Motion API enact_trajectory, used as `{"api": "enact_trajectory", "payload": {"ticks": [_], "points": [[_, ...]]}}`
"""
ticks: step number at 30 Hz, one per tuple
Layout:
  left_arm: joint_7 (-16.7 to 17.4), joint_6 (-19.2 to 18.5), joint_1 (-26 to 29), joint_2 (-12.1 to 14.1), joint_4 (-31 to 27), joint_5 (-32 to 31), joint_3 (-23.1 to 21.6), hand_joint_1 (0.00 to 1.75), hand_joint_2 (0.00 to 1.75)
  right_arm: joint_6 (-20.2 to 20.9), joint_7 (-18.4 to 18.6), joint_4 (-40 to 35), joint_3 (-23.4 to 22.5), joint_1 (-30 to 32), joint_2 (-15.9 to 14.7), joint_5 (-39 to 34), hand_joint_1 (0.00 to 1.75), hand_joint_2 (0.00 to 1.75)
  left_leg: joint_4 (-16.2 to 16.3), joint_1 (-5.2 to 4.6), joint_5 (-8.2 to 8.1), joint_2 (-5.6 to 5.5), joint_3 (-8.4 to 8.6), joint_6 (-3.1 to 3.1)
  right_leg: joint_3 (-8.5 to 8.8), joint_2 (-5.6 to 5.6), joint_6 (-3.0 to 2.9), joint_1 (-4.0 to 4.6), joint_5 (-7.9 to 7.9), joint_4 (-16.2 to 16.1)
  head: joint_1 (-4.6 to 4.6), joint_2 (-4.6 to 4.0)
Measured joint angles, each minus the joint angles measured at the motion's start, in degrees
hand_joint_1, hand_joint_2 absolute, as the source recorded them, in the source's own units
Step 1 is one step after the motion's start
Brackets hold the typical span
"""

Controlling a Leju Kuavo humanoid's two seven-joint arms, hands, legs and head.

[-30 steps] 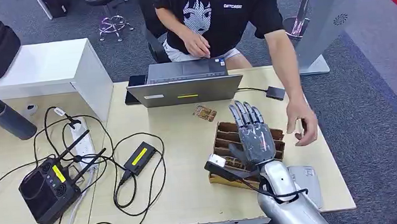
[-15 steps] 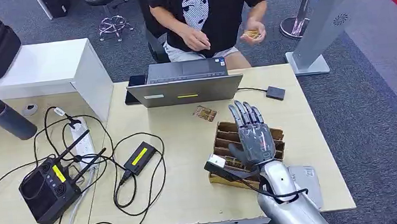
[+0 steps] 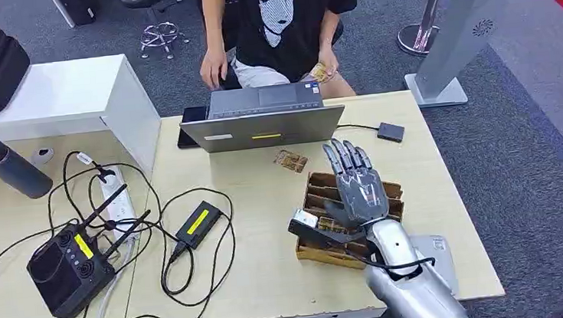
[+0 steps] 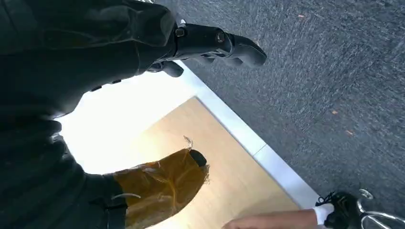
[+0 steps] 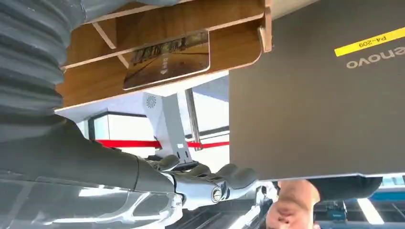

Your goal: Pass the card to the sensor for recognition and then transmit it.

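right hand [image 3: 356, 187] flat, fingers spread, empty — over rack [image 3: 314, 196] | wrist view: card [image 5: 167, 59] (slotted)

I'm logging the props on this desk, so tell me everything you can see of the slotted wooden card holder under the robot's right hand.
The wooden card holder is a low brown tray of thin board, divided by parallel slats into narrow slots. It lies flat on the light wooden desk, near the desk's right end and in front of the grey laptop. The right robot hand hovers over it with fingers spread, covering its middle. In the right wrist view a patterned card lies against its slats.
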Motion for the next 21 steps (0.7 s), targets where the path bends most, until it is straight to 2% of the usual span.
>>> {"api": "enact_trajectory", "payload": {"ticks": [15,16,17,19,21], "points": [[0.79,-0.57,-0.16,-0.02,0.00,0.02,0.02,0.00,1.75,1.57,0.35,0.85,0.63,-0.92,0.13,-0.79,0.00,1.75,0.00,0.00,0.00,0.00,0.00,0.00,0.00,0.00,0.00,0.00,0.00,0.00,0.00,0.00],[0.81,-0.59,-0.17,-0.02,0.00,0.02,0.02,0.00,1.75,1.60,0.37,0.87,0.66,-0.97,0.13,-0.79,0.17,1.75,0.00,0.00,0.00,0.00,0.00,0.00,0.00,0.00,0.00,0.00,0.00,0.00,0.00,0.00],[0.81,-0.59,-0.17,-0.02,0.00,0.02,0.02,0.00,1.75,1.66,0.37,0.94,0.70,-1.05,0.13,-0.79,0.51,1.75,0.00,0.00,0.00,0.00,0.01,0.00,0.00,0.00,0.00,0.00,0.00,0.00,0.00,0.00],[0.83,-0.70,-0.20,-0.02,0.00,0.02,0.02,0.00,1.75,2.10,0.37,1.05,0.72,-1.08,0.13,-0.79,1.34,1.75,0.00,0.00,0.00,0.00,0.01,0.00,0.00,0.00,0.00,0.00,0.00,0.00,0.00,0.00],[0.85,-0.83,-0.22,-0.02,0.00,0.02,0.02,0.00,1.75,2.36,0.37,1.11,0.76,-1.08,0.13,-0.79,1.50,1.75,0.00,0.00,0.00,0.00,0.00,0.00,0.00,0.00,0.00,0.00,0.00,0.00,0.00,0.00]]}}
